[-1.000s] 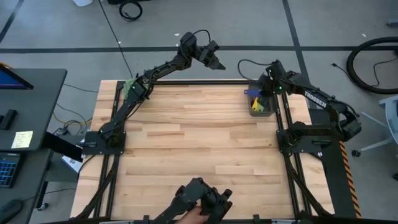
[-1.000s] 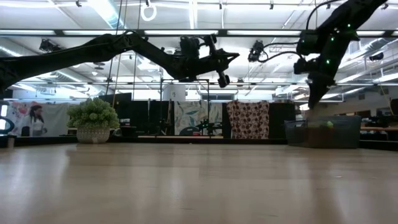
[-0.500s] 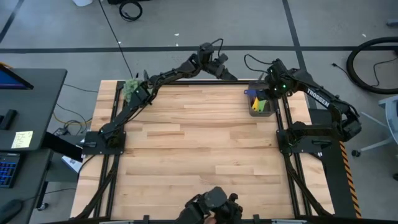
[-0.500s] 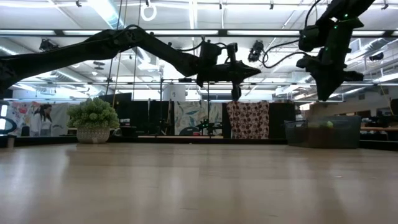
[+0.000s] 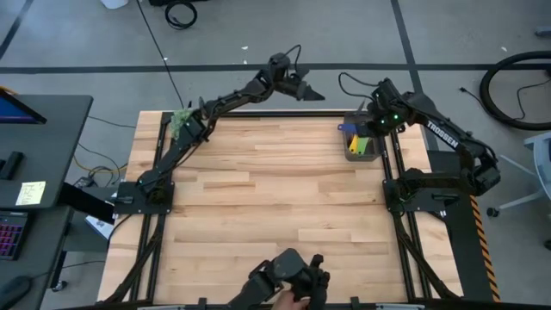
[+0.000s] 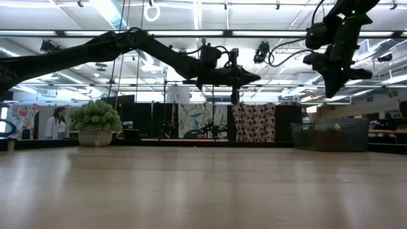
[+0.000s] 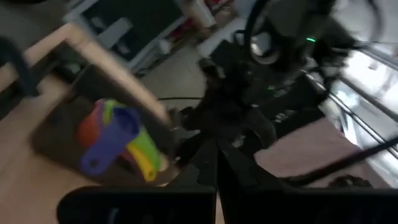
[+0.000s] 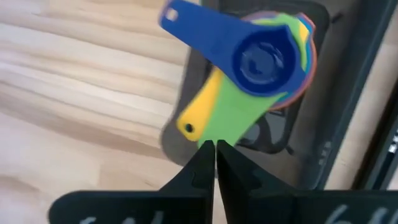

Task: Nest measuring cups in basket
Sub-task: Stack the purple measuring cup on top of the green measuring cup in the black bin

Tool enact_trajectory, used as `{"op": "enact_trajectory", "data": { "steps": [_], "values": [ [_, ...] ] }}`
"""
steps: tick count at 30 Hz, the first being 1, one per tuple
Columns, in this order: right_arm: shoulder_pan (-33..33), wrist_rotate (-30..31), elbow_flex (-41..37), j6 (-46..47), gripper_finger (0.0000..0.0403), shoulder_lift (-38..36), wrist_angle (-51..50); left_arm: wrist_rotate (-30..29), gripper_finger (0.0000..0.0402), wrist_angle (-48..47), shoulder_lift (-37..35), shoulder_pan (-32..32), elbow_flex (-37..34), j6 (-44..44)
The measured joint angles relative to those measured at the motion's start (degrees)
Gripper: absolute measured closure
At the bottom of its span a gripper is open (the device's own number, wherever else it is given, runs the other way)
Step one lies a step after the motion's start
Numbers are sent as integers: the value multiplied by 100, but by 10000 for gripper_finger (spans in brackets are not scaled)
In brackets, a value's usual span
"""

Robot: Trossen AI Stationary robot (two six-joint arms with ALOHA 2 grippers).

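Since a sec earlier the left arm had swung further along the table's far edge toward the right side, and the right gripper [image 5: 375,126] had lifted off the bin; its fingers sat pressed together, holding nothing. Nesting looked done: the stacked coloured plastic measuring cups [image 8: 261,68], dark blue scoop on top, lay inside the small dark grey rectangular basket [image 5: 361,150] at the table's far right corner, directly below that gripper. Left gripper [image 5: 312,92], also closed and empty, hung high nearby. Next move prob. just retreating both arms.
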Motion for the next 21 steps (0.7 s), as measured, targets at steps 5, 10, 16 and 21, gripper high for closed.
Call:
{"op": "enact_trajectory", "data": {
  "steps": [5, 10, 16, 21],
  "values": [
    [-4, -256, 663, -7, 380, 0, -355, 333, 400, 624, -152, 87, 0, -41],
    [-4, -173, 1360, -63, 388, -28, -770, -83, 401, 570, -404, -11, 7, 1022],
    [-4, -140, 1810, 92, 391, -208, -790, -955, 401, -34, -778, -217, 4, 2455],
    [-4, -184, 1812, 922, 391, -284, -1096, -3053, 401, -1800, -888, -489, 7, 5053]
  ]
}}
